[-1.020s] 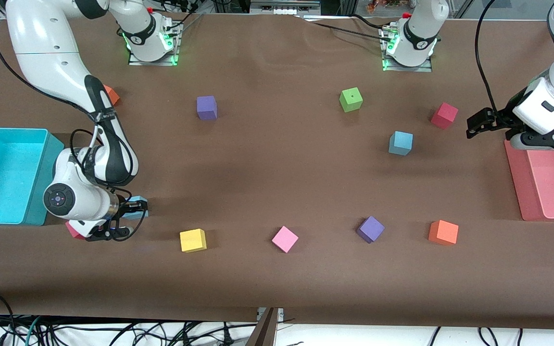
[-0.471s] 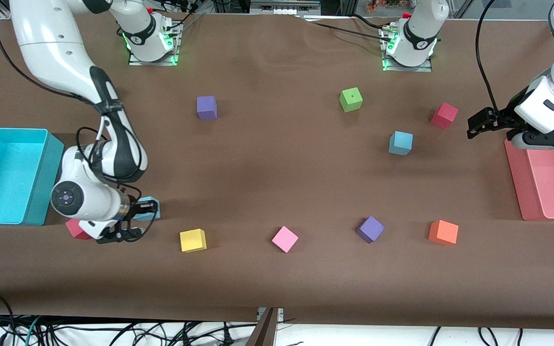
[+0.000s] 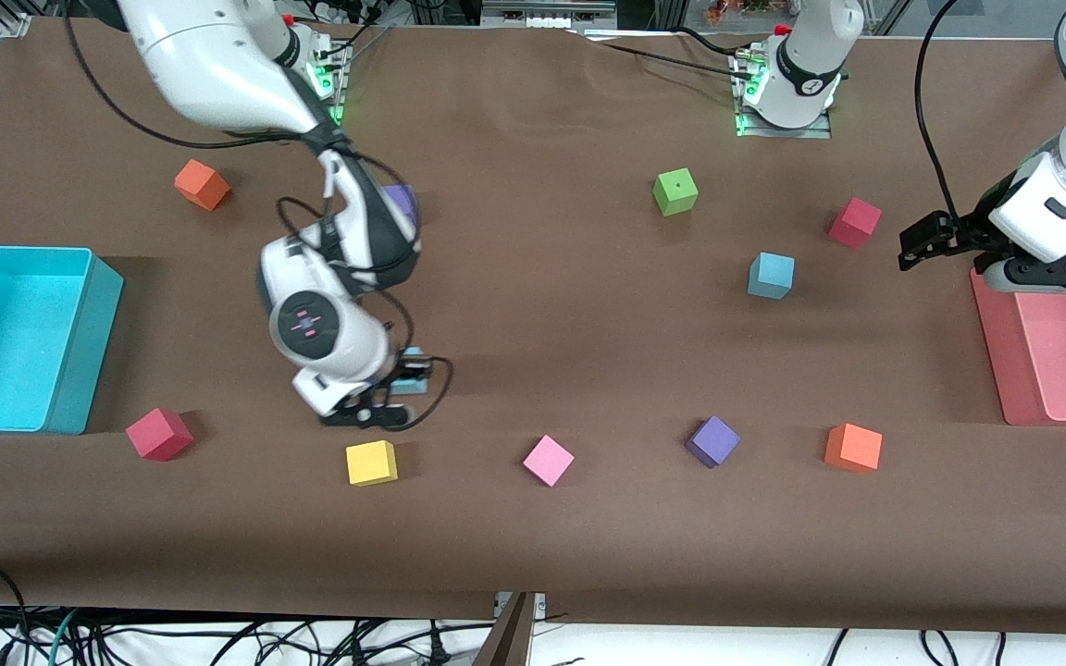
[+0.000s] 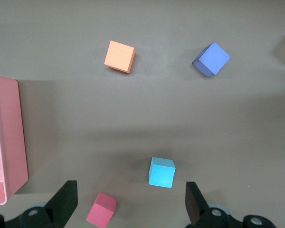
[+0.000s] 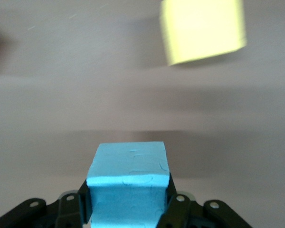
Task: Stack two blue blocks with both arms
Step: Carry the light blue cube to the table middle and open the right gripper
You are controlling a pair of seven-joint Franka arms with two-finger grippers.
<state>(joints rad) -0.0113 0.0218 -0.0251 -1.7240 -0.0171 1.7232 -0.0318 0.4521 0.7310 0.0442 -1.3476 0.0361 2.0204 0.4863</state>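
The right gripper [image 3: 401,388] grips one blue block [image 5: 128,178] between its fingers, up over the table just above the yellow block [image 3: 371,462]. To stack well, it should carry the block level, centre it over the other blue block [image 3: 771,275] resting near the red block [image 3: 855,222], and lower gently. The left gripper [image 3: 923,239] waits with its fingers spread, by the pink tray [image 3: 991,333].
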